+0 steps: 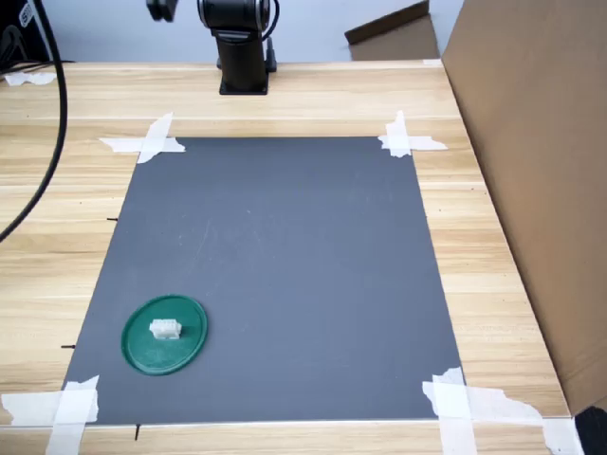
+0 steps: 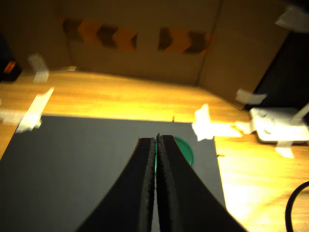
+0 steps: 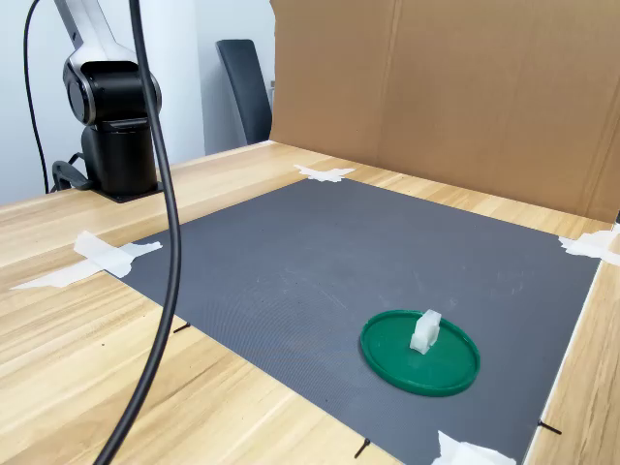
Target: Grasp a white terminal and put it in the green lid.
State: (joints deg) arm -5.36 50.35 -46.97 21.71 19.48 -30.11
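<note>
White ridged plastic terminal (image 1: 165, 329) already rests inside the round dark-green plastic lid (image 1: 137, 349) near the grey mat's (image 1: 285, 265) corner, so the empty, pressed-together gripper (image 2: 156, 142) descending could knock it out.

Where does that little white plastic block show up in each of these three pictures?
First exterior view: the white terminal sits inside the green lid, near the grey mat's lower left corner.
Wrist view: not visible; only the lid's edge shows behind the closed end effector.
Second exterior view: terminal on the lid, lower right.
Shared landmark: the green lid.
</note>
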